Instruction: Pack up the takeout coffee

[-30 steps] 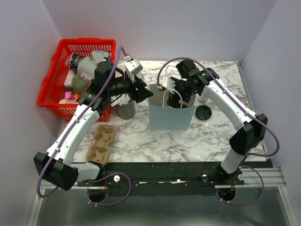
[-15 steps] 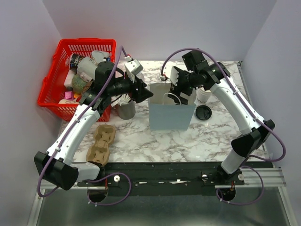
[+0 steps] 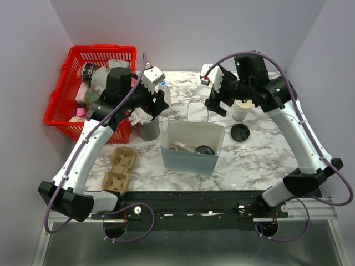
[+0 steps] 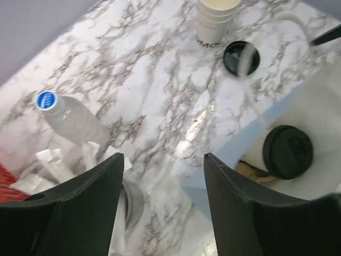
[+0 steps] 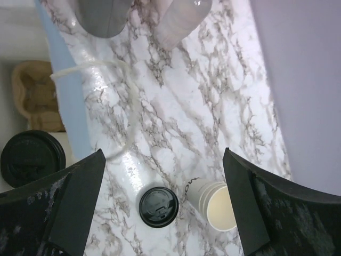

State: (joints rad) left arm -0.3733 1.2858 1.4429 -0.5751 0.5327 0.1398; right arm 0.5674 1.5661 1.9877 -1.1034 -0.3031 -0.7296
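One takeout coffee sits inside the open light-blue paper bag [image 3: 188, 158], only its black lid [image 3: 204, 149] [image 4: 289, 151] [image 5: 32, 158] showing. A stack of cream paper cups [image 3: 240, 110] [image 4: 216, 21] [image 5: 217, 205] stands without a lid at the right rear, with a loose black lid [image 3: 239, 132] [image 4: 241, 57] [image 5: 158, 206] beside it. My left gripper [image 3: 162, 102] [image 4: 164, 157] hovers open and empty left of the bag. My right gripper [image 3: 213, 101] [image 5: 163, 152] hangs open and empty behind the bag, above the loose lid.
A red basket [image 3: 61, 97] of clutter fills the back left. A grey cup of straws [image 3: 148, 128] [image 4: 128, 200] and a clear water bottle [image 4: 66, 114] stand near the left gripper. A cardboard cup carrier [image 3: 119, 169] lies at the front left.
Both grippers have drawn back from the bag's rim, the left to the left and the right straight up. The bag now leans toward the front with its mouth wide.
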